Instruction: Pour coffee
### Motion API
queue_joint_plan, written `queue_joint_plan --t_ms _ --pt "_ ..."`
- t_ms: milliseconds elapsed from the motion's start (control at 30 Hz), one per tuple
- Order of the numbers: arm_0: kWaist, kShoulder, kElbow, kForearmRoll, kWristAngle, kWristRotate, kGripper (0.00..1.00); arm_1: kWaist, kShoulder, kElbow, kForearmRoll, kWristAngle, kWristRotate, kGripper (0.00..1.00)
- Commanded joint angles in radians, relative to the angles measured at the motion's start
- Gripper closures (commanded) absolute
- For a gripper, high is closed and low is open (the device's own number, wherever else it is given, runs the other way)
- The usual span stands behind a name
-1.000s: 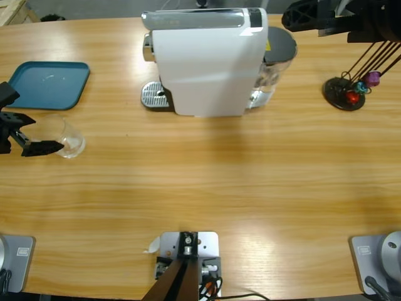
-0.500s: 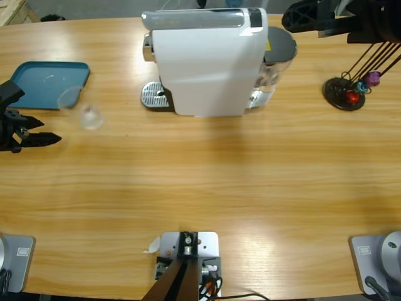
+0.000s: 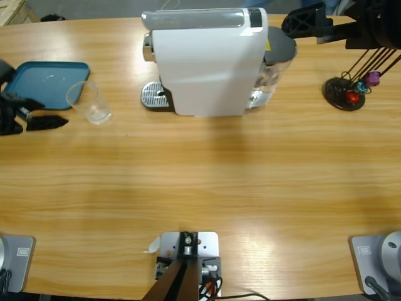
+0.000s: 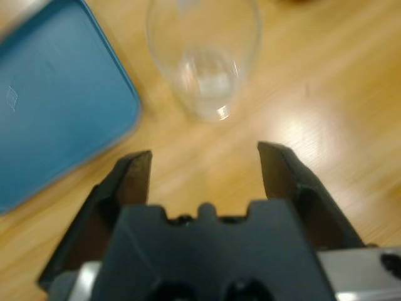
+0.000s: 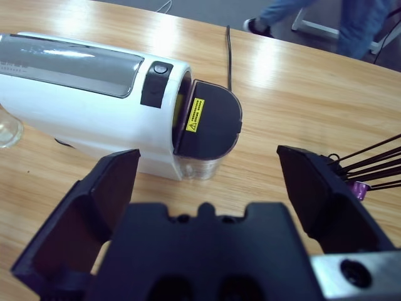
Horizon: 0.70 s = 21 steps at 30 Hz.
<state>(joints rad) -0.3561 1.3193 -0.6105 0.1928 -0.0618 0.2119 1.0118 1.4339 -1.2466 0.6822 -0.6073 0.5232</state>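
A clear empty glass (image 3: 89,103) stands on the table just right of the blue tray (image 3: 47,83). No coffee shows in it or anywhere else. My left gripper (image 3: 53,114) is at the table's left edge, open, with the glass (image 4: 203,63) a short way ahead of its jaws and apart from them. In the left wrist view the left gripper (image 4: 203,153) holds nothing. My right gripper (image 3: 291,22) hangs open and empty over the table's far right. The right gripper (image 5: 207,152) looks down at the white coffee machine (image 5: 94,94).
The coffee machine (image 3: 210,59) stands at the far middle, its drip grate (image 3: 152,95) on the left and its dark-lidded water tank (image 3: 279,53) on the right. A black capsule stand (image 3: 348,91) is at far right. A person's legs (image 5: 326,19) show beyond the table.
The glass has left the left gripper's jaws, moved toward the far side, and now stands beside the tray. The left gripper has shifted toward the tray. The right gripper has barely moved.
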Motion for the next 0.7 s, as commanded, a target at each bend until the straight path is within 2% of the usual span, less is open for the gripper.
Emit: queue_joint_plan --t_ms 33,167,533,700 --pt "0.001 0.221 -0.020 -0.194 -0.053 -0.038 0.004 -0.010 0.028 0.019 -0.009 0.014 -0.015 0.000" --pt "-0.009 0.279 -0.020 -0.264 -0.069 -0.055 0.004 -0.014 0.055 0.000 -0.007 0.021 -0.019 0.000" --pt "-0.003 0.327 -0.015 -0.334 -0.053 -0.054 0.033 -0.027 0.110 -0.037 -0.007 0.034 -0.020 0.000" --pt "-0.003 0.333 0.002 -0.334 -0.053 -0.052 0.199 -0.032 0.111 -0.036 -0.009 0.034 -0.020 0.000"
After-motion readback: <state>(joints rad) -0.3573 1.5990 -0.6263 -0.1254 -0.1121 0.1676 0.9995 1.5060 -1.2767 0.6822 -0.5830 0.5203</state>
